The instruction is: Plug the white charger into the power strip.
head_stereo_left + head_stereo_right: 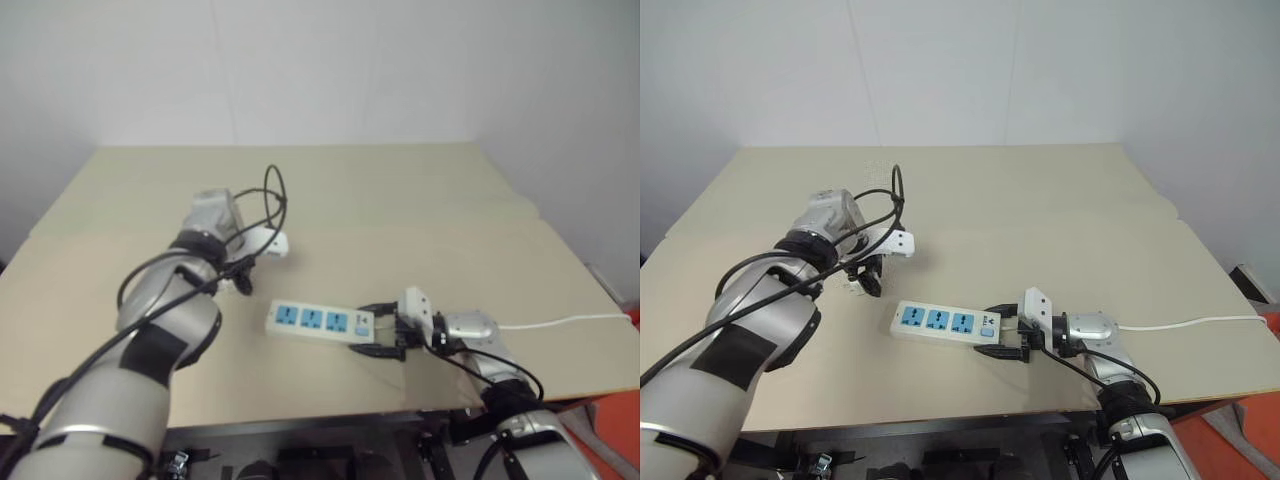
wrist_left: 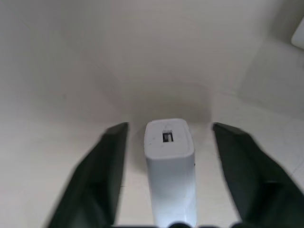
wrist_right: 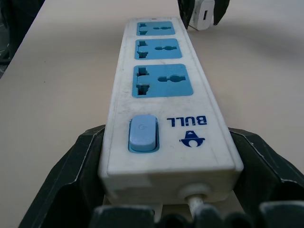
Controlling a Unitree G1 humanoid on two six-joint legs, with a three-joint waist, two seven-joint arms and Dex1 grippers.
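With the white charger (image 2: 169, 161) sat loosely between the left gripper (image 2: 169, 142)'s parted fingers, it could easily get knocked over, while the power strip (image 3: 164, 90) is clamped by the right gripper (image 3: 166, 166).

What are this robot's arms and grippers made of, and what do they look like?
Both arms are rounded silver-grey shells with black joints and black bands, with loose black cables looping along them. The left gripper and right gripper each have two black wedge-shaped fingers, with a white blocky camera housing on the wrist.

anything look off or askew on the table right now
Nothing stands out. The power strip lies flat, undamaged, its cord end between the right gripper's fingers; the white charger stands between the left gripper's fingers.
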